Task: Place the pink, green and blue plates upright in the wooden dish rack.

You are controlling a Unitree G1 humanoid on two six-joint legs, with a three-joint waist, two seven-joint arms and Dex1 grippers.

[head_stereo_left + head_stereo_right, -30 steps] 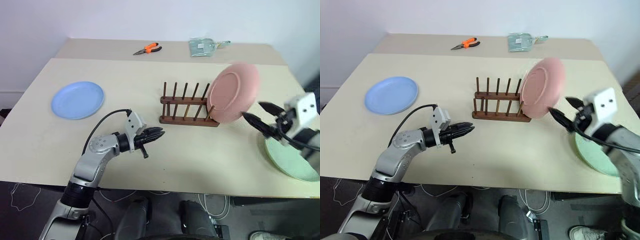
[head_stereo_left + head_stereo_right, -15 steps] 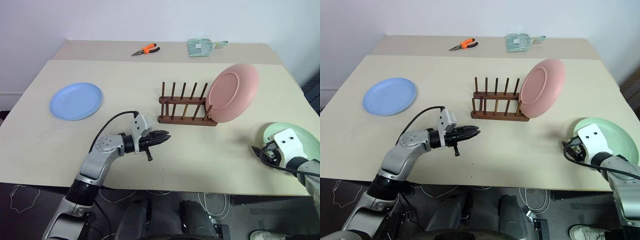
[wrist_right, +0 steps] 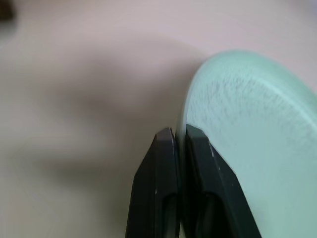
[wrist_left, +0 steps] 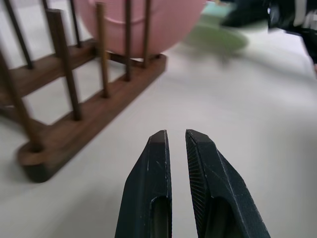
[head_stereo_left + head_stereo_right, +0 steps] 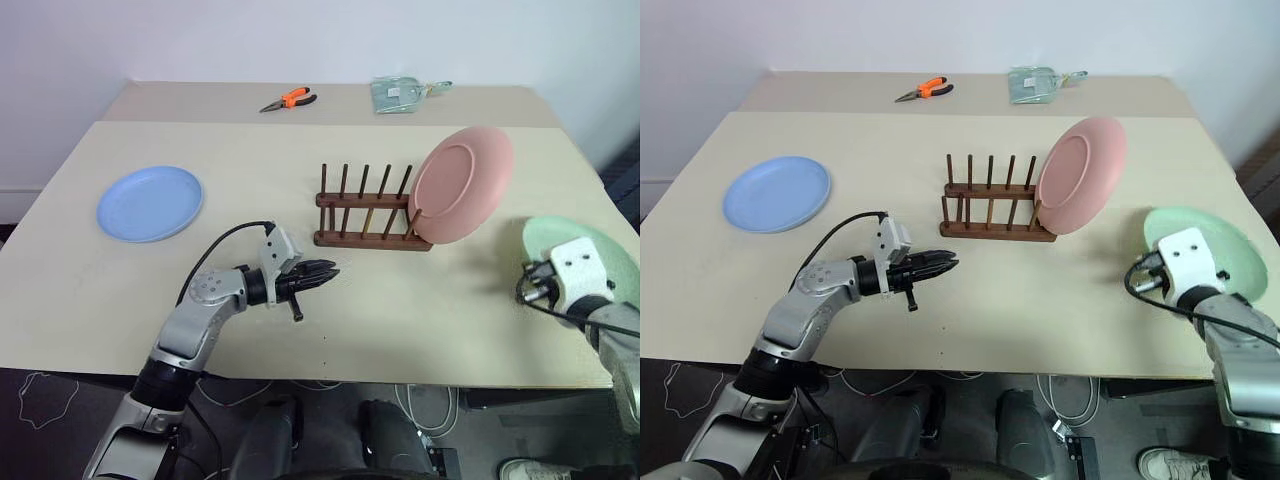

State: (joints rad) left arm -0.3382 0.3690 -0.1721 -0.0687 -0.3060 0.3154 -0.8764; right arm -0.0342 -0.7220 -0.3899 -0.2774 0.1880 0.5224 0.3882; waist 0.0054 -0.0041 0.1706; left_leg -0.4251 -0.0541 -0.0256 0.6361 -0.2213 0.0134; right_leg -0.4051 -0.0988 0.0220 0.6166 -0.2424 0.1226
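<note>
Nearest, the right pincer point(image 3: 177, 135) is clenched on the rim of the green plate point(image 5: 570, 250) at the worktop's point(image 5: 400, 300) right edge. The left pincer point(image 5: 328, 271) hangs empty, its fingers nearly together, in front of the wooden dish rack point(image 5: 368, 212). The pink plate point(image 5: 462, 184) stands tilted in the rack's right end. The blue plate point(image 5: 150, 202) lies flat at far left. Orange pliers point(image 5: 288, 99) lie at the back.

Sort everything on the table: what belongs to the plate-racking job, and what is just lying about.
Belongs:
pink plate, already in the rack
wooden dish rack
green plate
blue plate

Lying about:
orange pliers
clear packet
</note>
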